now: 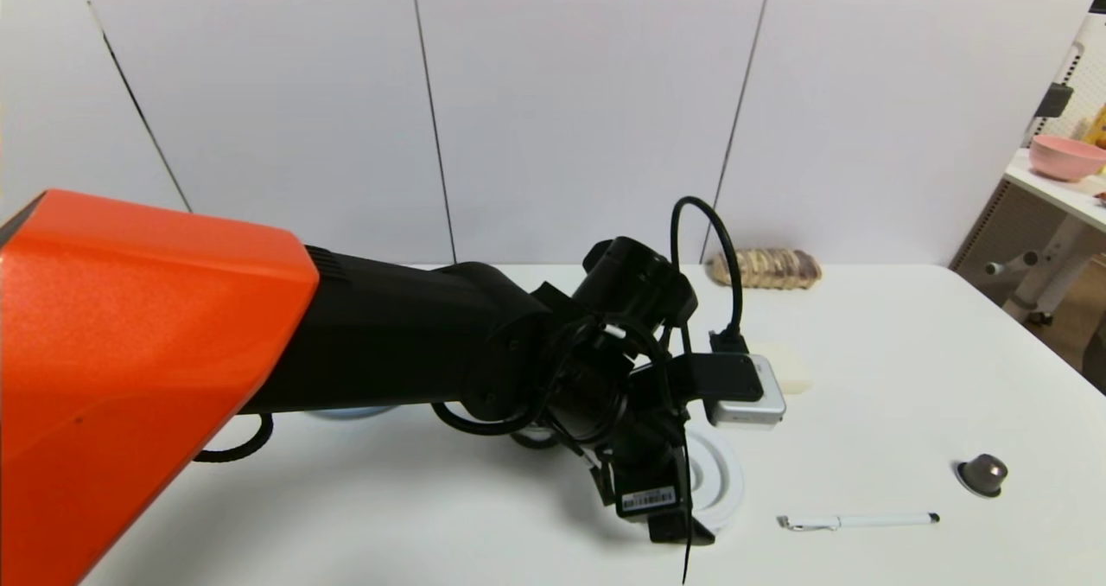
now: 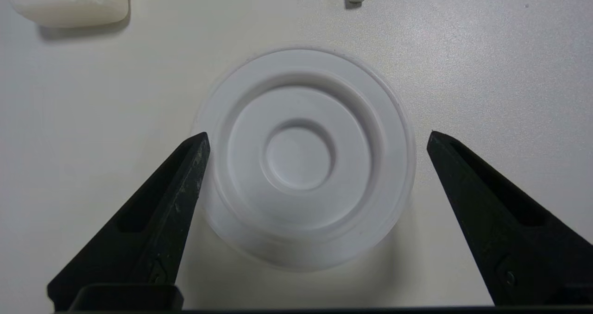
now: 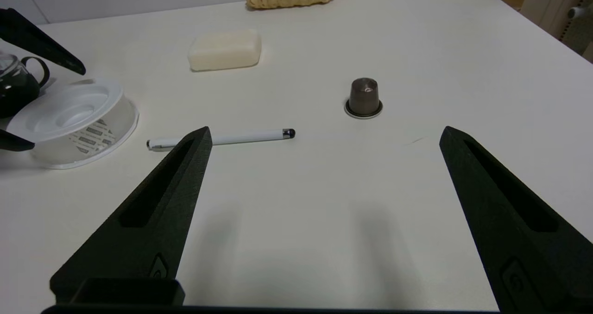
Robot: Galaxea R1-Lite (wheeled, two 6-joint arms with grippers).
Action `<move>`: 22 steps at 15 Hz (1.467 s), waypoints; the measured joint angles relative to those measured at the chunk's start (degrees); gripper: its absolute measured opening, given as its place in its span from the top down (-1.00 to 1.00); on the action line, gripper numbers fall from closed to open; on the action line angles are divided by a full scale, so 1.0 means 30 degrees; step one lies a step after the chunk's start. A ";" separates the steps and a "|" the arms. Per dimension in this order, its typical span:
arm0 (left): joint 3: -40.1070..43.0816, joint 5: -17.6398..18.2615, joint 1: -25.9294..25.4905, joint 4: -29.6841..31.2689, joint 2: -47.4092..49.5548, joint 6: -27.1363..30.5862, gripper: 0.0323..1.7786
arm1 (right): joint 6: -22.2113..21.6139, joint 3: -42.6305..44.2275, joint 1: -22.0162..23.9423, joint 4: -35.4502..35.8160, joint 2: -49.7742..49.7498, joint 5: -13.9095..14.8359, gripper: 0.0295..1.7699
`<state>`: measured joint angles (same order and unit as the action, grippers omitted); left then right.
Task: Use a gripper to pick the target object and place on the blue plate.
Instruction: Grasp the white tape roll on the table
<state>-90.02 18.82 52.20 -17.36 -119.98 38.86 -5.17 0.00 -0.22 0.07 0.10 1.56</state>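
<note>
Here, left hand point(image 2: 315, 138) spread, straddling spool point(image 2: 303, 159)

White ringed spool point(image 2: 303, 159) flat on table point(image 2: 486, 64)

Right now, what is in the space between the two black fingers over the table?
In the left wrist view, the white spool sits between the open left tool's fingers; neither finger clearly grips it yet.

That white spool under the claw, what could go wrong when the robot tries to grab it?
The left gripper stands open astride the spool; one finger sits nearer, so closing may shove it sideways. Its clear sides look smooth and could slip. The blue plate is mostly hidden behind the arm, so placing may be awkward.
</note>
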 joint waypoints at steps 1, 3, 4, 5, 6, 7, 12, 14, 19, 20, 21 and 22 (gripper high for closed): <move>0.0134 0.0016 0.0000 -0.0053 0.0065 0.0000 -0.90 | 0.0000 0.0000 0.0000 0.0000 0.0000 0.0000 -0.92; 0.0451 -0.0008 0.0016 -0.0358 0.0329 0.0016 -0.90 | 0.0008 0.0000 0.0004 0.0000 0.0000 0.0000 -0.92; 0.0634 0.0000 0.0020 -0.0488 0.0451 0.0045 -0.90 | 0.0008 0.0000 0.0004 0.0000 0.0000 0.0000 -0.92; 0.0845 -0.0008 0.0028 -0.0508 0.0577 0.0065 -0.90 | 0.0008 0.0000 0.0004 0.0000 0.0000 0.0004 -0.92; 0.1048 -0.0020 0.0045 -0.0516 0.0662 0.0073 -0.90 | 0.0000 0.0000 0.0000 0.0000 0.0000 0.0004 -0.92; 0.1195 -0.0045 0.0073 -0.0516 0.0715 0.0065 -0.90 | 0.0000 0.0000 0.0000 0.0008 0.0000 0.0000 -0.92; 0.1825 -0.0191 0.0370 -0.0496 0.0764 0.0016 -0.90 | 0.0000 0.0000 0.0000 -0.0008 0.0000 0.0000 -0.92; 0.1930 -0.0329 0.0504 -0.0479 0.0735 0.0016 -0.90 | 0.0000 0.0000 0.0000 0.0000 0.0000 0.0004 -0.92; 0.1999 -0.1040 0.0764 -0.0423 0.0727 -0.0219 -0.90 | 0.0000 0.0000 0.0000 0.0000 0.0000 0.0004 -0.92; 0.1999 -0.1187 0.0792 -0.0423 0.0735 -0.0370 -0.90 | 0.0000 0.0000 -0.0008 0.0000 0.0000 0.0012 -0.92; 0.1999 -0.1491 0.0825 -0.0423 0.0760 -0.0459 -0.90 | 0.0000 0.0000 -0.0008 0.0000 0.0000 0.0004 -0.92; 0.1963 -0.1959 0.0853 -0.0402 0.0809 -0.0691 -0.90 | 0.0008 0.0000 -0.0008 0.0000 0.0000 0.0004 -0.92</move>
<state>-84.13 12.95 54.76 -18.57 -117.55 36.79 -5.14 0.00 -0.24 0.07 0.10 1.57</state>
